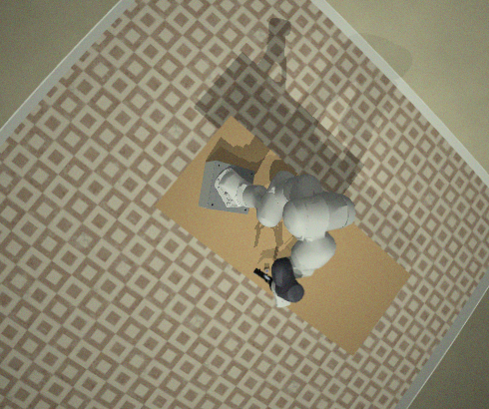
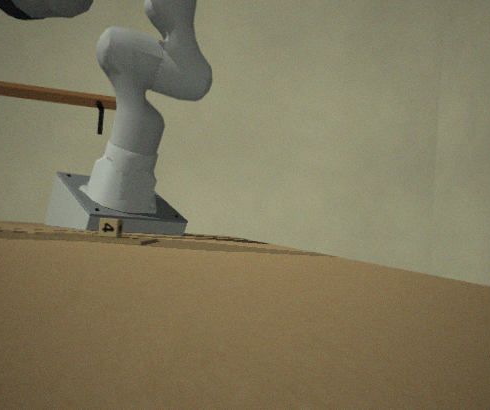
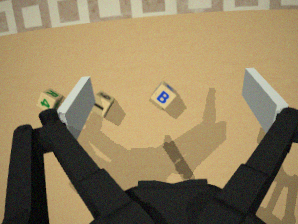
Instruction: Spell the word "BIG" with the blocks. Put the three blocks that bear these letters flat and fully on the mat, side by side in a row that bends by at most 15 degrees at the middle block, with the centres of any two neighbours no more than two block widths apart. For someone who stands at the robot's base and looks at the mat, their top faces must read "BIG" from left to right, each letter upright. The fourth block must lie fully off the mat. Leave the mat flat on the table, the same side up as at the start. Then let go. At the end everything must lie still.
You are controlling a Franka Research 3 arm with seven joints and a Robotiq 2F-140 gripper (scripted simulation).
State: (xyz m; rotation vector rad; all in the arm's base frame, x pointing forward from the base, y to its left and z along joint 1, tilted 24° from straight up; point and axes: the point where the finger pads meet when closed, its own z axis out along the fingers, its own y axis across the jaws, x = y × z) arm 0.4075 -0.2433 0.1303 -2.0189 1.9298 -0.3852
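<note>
Grey-padded fingers stand spread wide with nothing between them, hanging above the tan table (image 3: pixel 200 50), presumably so they can drop around a block. The B block (image 3: pixel 164 96) lies on the table between the fingers, nearer the left pad, its blue letter up. Just beyond the left finger sits a second block (image 3: pixel 104 104), and further out a green-lettered block (image 3: pixel 48 100). No mat shows here.
</note>
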